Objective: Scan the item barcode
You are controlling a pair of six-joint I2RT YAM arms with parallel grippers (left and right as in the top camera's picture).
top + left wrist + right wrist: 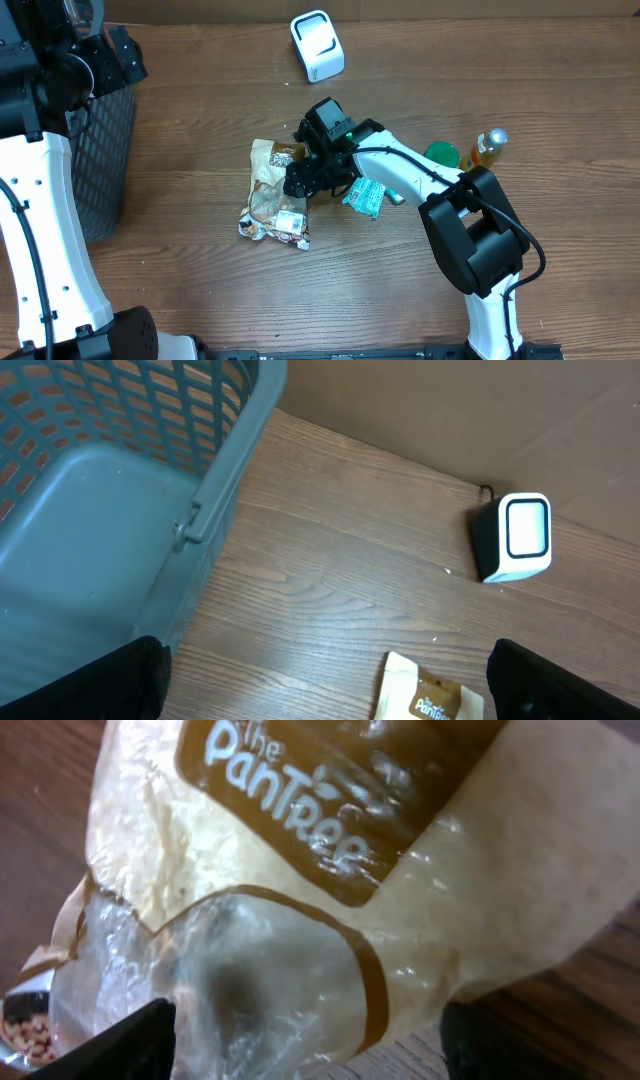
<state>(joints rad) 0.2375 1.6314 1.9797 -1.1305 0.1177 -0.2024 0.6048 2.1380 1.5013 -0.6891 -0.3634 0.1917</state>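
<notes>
The item is a tan and clear "The PanTree" snack bag [270,195] lying flat on the wooden table; a white barcode label on it shows. My right gripper [305,180] is down over its right side. In the right wrist view the bag [300,870] fills the frame, and the right gripper [300,1040] is open with one finger on each side of it. The white scanner [317,45] stands at the back of the table. My left gripper [325,680] is open and empty, hovering by the basket, with the bag's top corner [425,690] and the scanner [520,535] ahead of it.
A grey mesh basket [105,150] stands at the left edge and looks empty in the left wrist view [100,490]. A teal packet [363,196], a green lid [441,154] and an orange bottle [487,148] lie to the right of the bag.
</notes>
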